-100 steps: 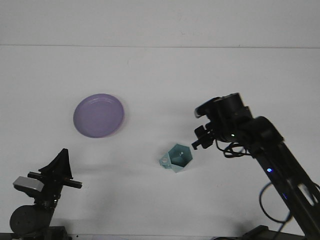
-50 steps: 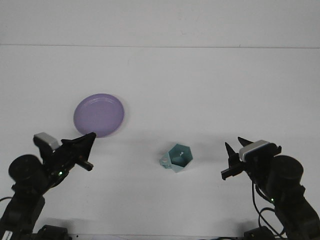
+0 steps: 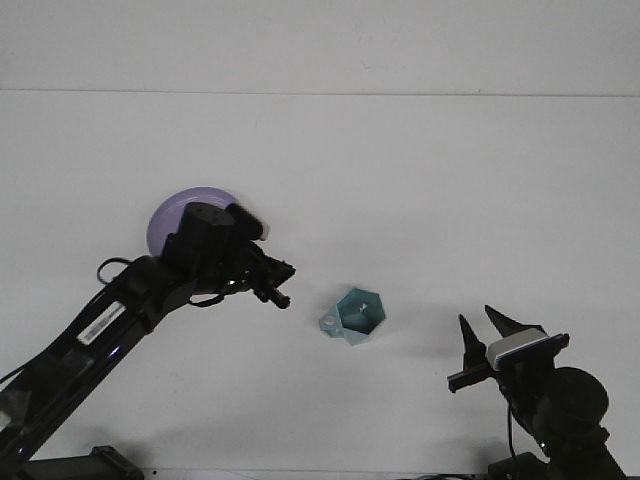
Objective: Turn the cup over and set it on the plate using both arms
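Teal cup is standing upright on the desk, right of the purple plate. Left gripper is hovering just left of the cup, finger state unclear. Right gripper is sitting well right of it, fingers apart.

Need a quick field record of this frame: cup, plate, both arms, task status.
cup: teal cup, standing upright on the white table, not held
plate: purple plate, partly hidden by the left arm
left gripper: reached out over the table, between plate and cup, left of the cup, not touching it
right gripper: near the bottom right corner, fingers apart, well clear of the cup
task status: cup not flipped, not on plate
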You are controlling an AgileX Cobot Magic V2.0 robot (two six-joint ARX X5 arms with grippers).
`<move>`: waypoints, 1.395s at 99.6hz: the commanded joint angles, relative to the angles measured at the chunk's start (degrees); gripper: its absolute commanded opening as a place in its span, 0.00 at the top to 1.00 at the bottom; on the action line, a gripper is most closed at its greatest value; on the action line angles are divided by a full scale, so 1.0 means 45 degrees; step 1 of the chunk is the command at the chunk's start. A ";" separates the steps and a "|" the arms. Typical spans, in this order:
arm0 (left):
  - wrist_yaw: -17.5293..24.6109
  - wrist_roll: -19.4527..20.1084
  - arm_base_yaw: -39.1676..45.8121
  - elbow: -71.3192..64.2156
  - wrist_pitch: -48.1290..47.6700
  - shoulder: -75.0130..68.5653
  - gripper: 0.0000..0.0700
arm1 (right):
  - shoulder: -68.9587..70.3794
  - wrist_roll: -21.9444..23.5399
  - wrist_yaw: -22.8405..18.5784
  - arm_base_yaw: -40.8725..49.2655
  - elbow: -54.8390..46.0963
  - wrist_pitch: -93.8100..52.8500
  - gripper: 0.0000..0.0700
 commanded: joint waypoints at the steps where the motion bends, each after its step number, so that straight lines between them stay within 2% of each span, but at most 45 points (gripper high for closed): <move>1: 0.0000 0.0685 -0.0355 0.1035 -0.0568 0.0923 0.78 | -0.0005 0.0180 0.0058 0.0010 0.0097 0.0117 0.58; 11: 0.0000 0.0719 -0.0763 0.2259 -0.1486 0.2147 0.55 | -0.0005 0.0180 0.0049 0.0010 0.0097 0.0078 0.58; 17: -0.0024 0.0753 -0.0976 0.2895 -0.1967 0.2754 0.51 | -0.0005 0.0180 0.0049 0.0010 0.0097 0.0083 0.58; 34: -0.0228 0.0971 -0.1491 0.4673 -0.3419 0.4347 0.50 | -0.0005 0.0180 0.0044 0.0015 0.0097 0.0083 0.58; 45: -0.0447 0.1059 -0.1812 0.5644 -0.4284 0.5328 0.38 | -0.0005 0.0180 0.0034 0.0015 0.0097 0.0083 0.58; 62: -0.0549 0.1574 -0.2317 0.6722 -0.5377 0.6679 0.38 | -0.0005 0.0180 0.0019 0.0015 0.0097 0.0083 0.58; 79: -0.1375 0.1632 -0.2676 0.6805 -0.5396 0.7504 0.38 | -0.0005 0.0180 -0.0049 0.0015 0.0097 0.0083 0.58; 101: -0.1467 0.1642 -0.2934 0.6805 -0.4954 0.8233 0.38 | -0.0005 0.0180 -0.0049 0.0015 0.0097 0.0083 0.58; 114: -0.1515 0.1627 -0.3031 0.6805 -0.4469 0.8393 0.44 | -0.0005 0.0180 -0.0049 0.0015 0.0097 0.0083 0.58; 128: -0.1540 0.1608 -0.3036 0.6805 -0.4430 0.8563 0.68 | -0.0005 0.0180 -0.0053 0.0015 0.0097 0.0083 0.58; 139: -0.1545 0.1647 -0.3036 0.6805 -0.4435 0.8612 0.95 | -0.0005 0.0180 -0.0053 0.0015 0.0097 0.0083 0.58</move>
